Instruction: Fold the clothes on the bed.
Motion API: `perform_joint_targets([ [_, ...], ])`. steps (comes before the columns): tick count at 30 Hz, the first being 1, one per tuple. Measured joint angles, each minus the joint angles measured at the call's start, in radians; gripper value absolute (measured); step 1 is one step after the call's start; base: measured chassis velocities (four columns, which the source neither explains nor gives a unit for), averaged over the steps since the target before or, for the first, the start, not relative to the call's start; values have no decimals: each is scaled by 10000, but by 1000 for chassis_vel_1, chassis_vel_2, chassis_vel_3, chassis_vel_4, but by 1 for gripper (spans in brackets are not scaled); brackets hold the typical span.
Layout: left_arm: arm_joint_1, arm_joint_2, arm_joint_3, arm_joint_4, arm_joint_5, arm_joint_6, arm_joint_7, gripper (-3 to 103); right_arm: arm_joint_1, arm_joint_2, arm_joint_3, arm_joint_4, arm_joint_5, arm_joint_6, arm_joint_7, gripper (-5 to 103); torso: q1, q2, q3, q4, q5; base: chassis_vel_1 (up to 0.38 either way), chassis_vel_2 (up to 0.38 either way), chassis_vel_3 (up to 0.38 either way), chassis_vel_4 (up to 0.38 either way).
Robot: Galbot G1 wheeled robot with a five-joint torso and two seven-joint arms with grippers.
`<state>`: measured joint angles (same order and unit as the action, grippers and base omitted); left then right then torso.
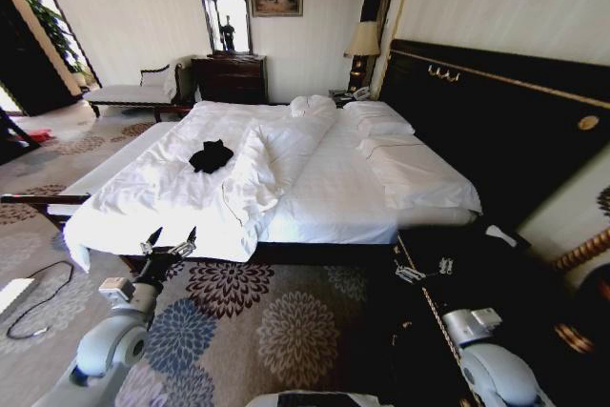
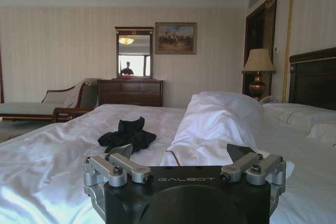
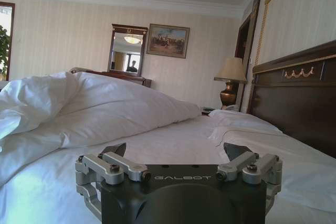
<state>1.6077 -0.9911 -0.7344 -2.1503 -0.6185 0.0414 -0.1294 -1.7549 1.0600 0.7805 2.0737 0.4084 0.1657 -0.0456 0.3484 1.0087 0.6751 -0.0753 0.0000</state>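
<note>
Hovering off the bed's [image 1: 324, 207] near edge, the left gripper [image 1: 170, 240] spreads its fingers wide, the crumpled black T-shirt [image 1: 211, 155] lying well beyond it on the white duvet [image 1: 143, 188]; farther right, the right gripper [image 1: 424, 270] waits equally unclenched beside the near right corner.

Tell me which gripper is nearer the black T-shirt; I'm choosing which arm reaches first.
Left. The left gripper is at the bed's near side edge, roughly in line with the T-shirt. The right gripper is off toward the headboard side, farther away.
</note>
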Motion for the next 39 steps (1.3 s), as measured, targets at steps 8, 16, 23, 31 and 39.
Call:
perform_joint_targets([
  [8, -17, 73, 76, -34, 299, -109, 56, 100, -7, 16, -3, 8, 11, 5, -12, 100, 0, 0, -1, 3, 0, -148, 149, 137, -144],
  [16, 74, 38, 46, 2, 425, -240, 132, 100, -16, 18, 5, 55, 5, 11, -15, 100, 0, 0, 0, -1, -1, -173, 156, 169, -158],
  [23, 157, -13, 76, 3, 507, -286, 164, 100, 42, 18, 10, 38, -12, 12, -5, 100, 0, 0, 1, 1, -1, -190, 192, 190, -185],
  [31, 171, -54, 172, -31, 532, -312, 167, 100, 148, -21, 47, -5, 45, -19, 40, 100, -1, 0, -1, 2, 0, -170, 175, 172, -176],
  [39, 180, -4, 178, -67, 510, -321, 170, 100, 148, 10, 47, -40, 54, -29, 68, 100, -1, 0, -1, -1, 0, -185, 181, 186, -191],
])
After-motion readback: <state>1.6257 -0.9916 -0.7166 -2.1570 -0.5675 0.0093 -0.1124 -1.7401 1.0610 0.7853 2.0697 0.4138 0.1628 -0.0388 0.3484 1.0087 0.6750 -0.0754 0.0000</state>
